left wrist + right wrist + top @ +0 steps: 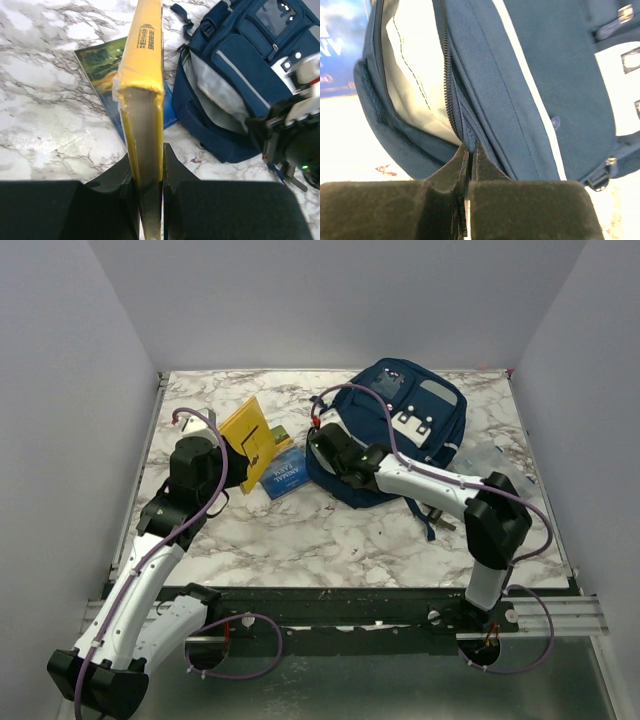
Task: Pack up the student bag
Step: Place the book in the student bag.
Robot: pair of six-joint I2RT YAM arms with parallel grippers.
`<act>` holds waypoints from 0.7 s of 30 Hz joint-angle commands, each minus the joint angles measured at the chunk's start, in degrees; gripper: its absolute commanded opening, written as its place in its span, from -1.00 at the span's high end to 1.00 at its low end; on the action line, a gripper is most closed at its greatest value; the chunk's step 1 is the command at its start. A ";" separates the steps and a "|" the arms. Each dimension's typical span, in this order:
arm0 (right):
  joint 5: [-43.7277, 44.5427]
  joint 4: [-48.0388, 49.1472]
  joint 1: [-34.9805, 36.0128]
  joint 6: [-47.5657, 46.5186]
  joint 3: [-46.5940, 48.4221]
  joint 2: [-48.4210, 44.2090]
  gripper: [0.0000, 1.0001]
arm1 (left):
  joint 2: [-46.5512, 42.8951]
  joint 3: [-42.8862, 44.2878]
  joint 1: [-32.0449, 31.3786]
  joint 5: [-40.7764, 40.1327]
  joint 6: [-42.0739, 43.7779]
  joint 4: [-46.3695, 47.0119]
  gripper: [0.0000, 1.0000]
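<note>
The student bag [405, 425], navy with grey stripes and white buckle clips, lies at the back right of the marble table, its main zip open to the pale lining [412, 75]. My right gripper [322, 445] is shut on the bag's zip edge [470, 137] and holds the opening apart. My left gripper [232, 450] is shut on a yellow book [252, 440], held on edge above the table, left of the bag; its spine shows in the left wrist view [145, 75]. The bag also shows in the left wrist view [235, 75].
A blue book [284, 476] lies flat on the table between the yellow book and the bag, also in the left wrist view [102, 67]. A clear plastic item [495, 455] lies right of the bag. Grey walls enclose the table on three sides.
</note>
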 commanded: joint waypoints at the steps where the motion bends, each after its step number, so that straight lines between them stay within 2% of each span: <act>1: 6.79 2.12 -0.45 0.36 4.89 -8.56 0.99 | -0.48 0.62 0.63 5.01 -6.11 5.03 1.00; 5: 3.25 5.17 -2.85 2.02 5.61 -12.21 0.99 | -0.17 -0.68 1.76 13.04 -13.04 6.73 1.00; 8: -3.08 7.10 -6.28 6.51 5.70 -14.91 0.99 | 1.25 -3.54 2.85 23.76 -21.48 12.32 1.00; 11: -9.75 9.53 -9.11 9.81 5.46 -16.73 0.99 | 5.34 -7.31 3.25 34.98 -31.17 22.31 1.00; 14: -14.16 10.10 -10.46 11.90 6.71 -16.85 0.99 | 11.12 -9.93 3.06 42.34 -40.06 33.35 1.00; 16: -16.11 10.07 -11.15 13.02 7.93 -16.49 0.99 | 14.00 -10.09 2.40 43.98 -43.05 36.67 1.00; 21: -18.86 10.68 -11.29 14.95 9.03 -15.95 0.99 | 19.76 -8.94 -1.15 42.05 -49.26 42.38 1.00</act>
